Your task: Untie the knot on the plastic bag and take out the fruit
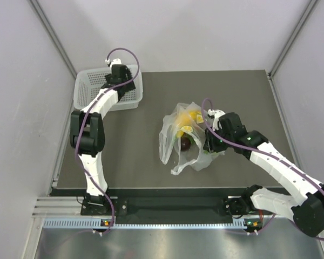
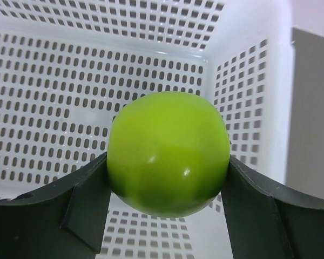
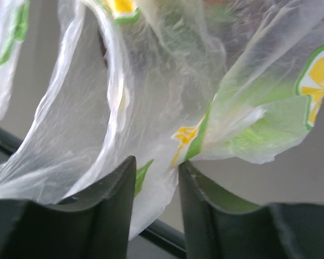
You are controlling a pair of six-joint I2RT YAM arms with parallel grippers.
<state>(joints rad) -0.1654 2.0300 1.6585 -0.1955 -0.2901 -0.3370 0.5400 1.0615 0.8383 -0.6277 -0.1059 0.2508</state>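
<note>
The left gripper (image 2: 164,167) clamps the green apple (image 2: 168,145) over the upper-left basket (image 1: 89,89), where a high release could bounce it out; the right gripper (image 3: 155,181) is opening at the central plastic bag (image 1: 166,144), whose film may slip.

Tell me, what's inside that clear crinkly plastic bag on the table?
Through the clear plastic bag show yellow fruit and a dark purple fruit; anything beneath them is hidden.

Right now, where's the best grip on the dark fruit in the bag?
Across its round body, coming from above on the left. The dark fruit lies in the bag with loose film spread on that side, and the right gripper is opening at the film on the other side. Tentative, since the film blurs its shape.
</note>
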